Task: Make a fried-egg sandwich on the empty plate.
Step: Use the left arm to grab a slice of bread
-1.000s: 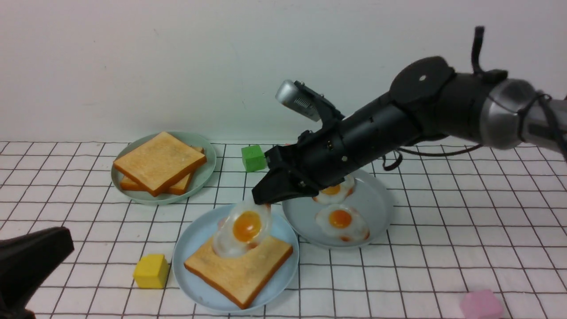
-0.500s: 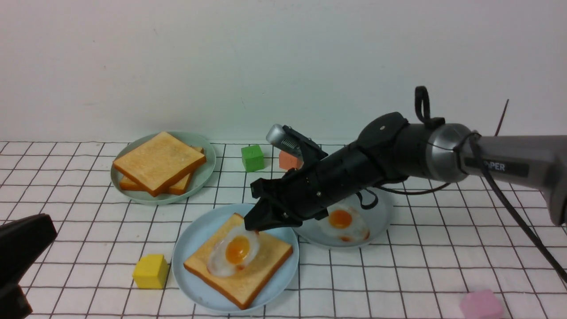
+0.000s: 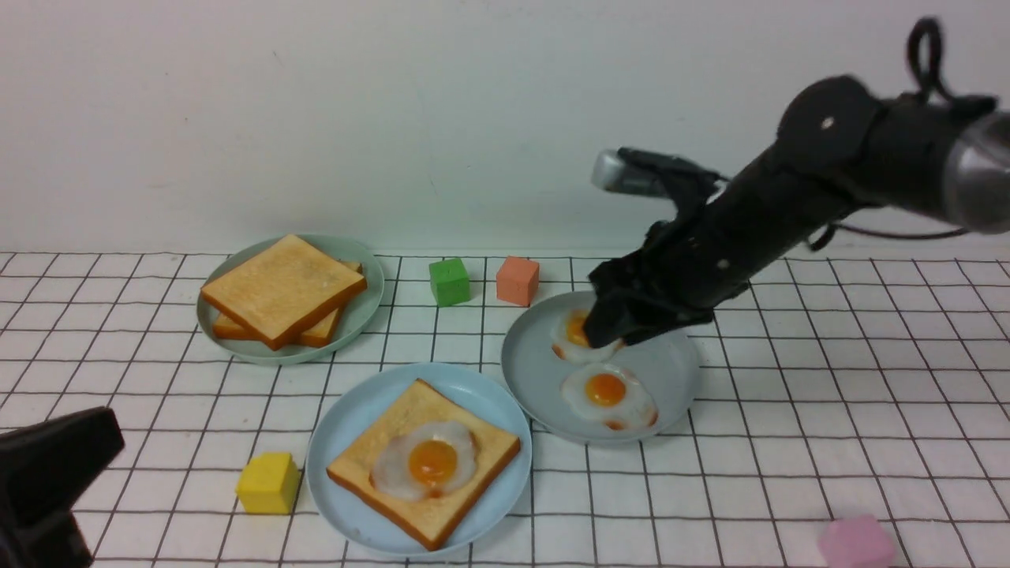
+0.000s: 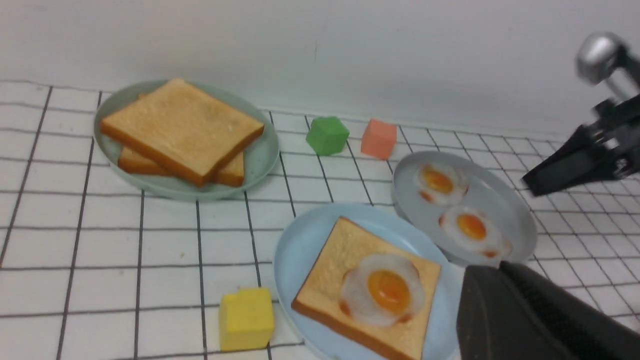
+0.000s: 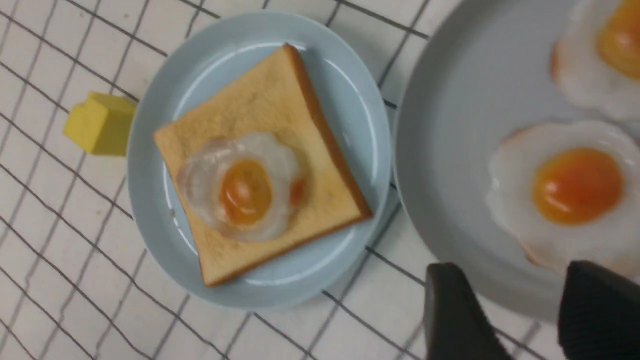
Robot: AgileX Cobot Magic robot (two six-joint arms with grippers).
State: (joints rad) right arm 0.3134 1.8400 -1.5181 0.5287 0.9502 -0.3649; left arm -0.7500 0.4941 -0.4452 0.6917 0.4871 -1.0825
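Observation:
The empty plate of the task, the sky-blue plate (image 3: pixel 339 426), now carries one toast slice (image 3: pixel 481 451) with a fried egg (image 3: pixel 426 467) lying flat on top; no stacked fried-egg sandwich is in view. My right gripper (image 3: pixel 604 335) hangs open over the grey plate, apart from the egg and toast. In the right wrist view its fingers (image 5: pixel 452 305) stand wide apart with nothing between them, and the toast (image 5: pixel 280 95) and the egg (image 5: pixel 242 187) lie beyond them. My left gripper (image 3: pixel 95 442) is shut and empty at the near left. In its own view (image 4: pixel 492 270) it stays short of the blue plate (image 4: pixel 300 245).
A pale green plate (image 3: pixel 364 312) at the back left holds two stacked toast slices (image 3: pixel 284 288). The grey plate (image 3: pixel 671 379) holds two fried eggs (image 3: pixel 607 392). Green cube (image 3: pixel 450 282), salmon cube (image 3: pixel 518 280), yellow cube (image 3: pixel 268 483) and pink cube (image 3: pixel 856 543) lie about.
My right gripper lowered the fried egg onto the toast, let it go and opened. It then drew back up and to the right, over the grey plate. The left arm barely moved.

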